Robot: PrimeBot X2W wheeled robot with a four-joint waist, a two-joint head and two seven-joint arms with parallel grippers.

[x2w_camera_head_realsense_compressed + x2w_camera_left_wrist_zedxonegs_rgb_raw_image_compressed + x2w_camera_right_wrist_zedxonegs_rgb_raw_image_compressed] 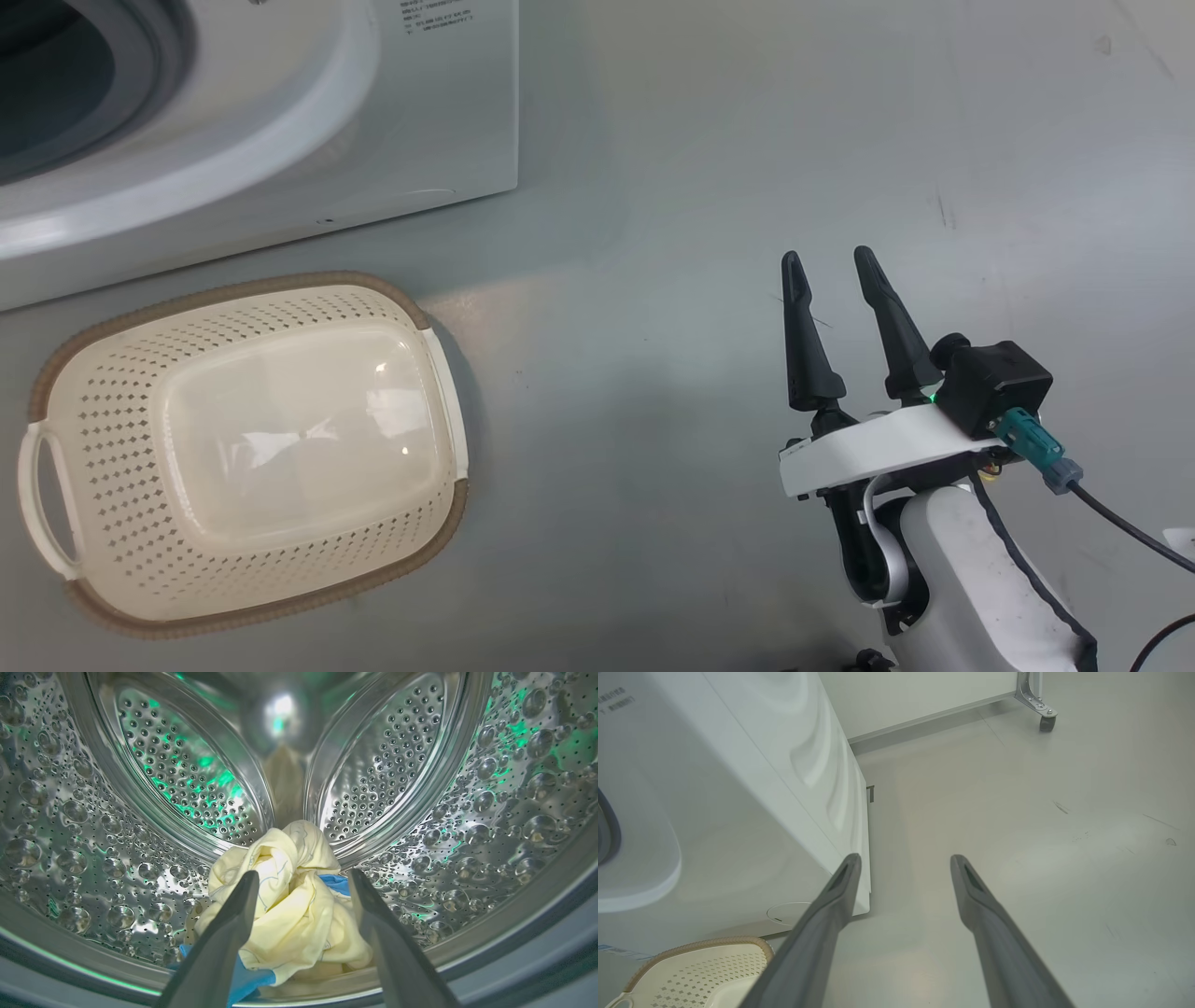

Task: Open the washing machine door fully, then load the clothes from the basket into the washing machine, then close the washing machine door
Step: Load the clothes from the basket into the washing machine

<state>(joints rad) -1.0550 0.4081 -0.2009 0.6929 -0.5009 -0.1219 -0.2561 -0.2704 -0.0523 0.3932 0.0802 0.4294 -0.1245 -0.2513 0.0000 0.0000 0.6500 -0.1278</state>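
Loading step, final stage. The basket (112, 448) stands on the floor (700, 187) in front of the washing machine (420, 112) and holds nothing. The clothes (289, 896), pale yellow fabric with blue pieces beneath and behind it, lie bunched at the front of the steel drum (93, 835), just inside its lower lip. The left end effector (303, 873) is inside the drum opening with its fingers spread to either side of the bundle and pinching nothing; whether the fingers touch the fabric cannot be determined. The right end effector (826, 255) hovers over bare floor to the right of the machine, fingers spread, carrying nothing. Judgement: loading appears complete and door closure is the step due. The next move calls for drawing the left arm straight back out of the opening without dragging fabric along. The blue cloth near the lip should sit clear of the seal before the door is located and swung shut.
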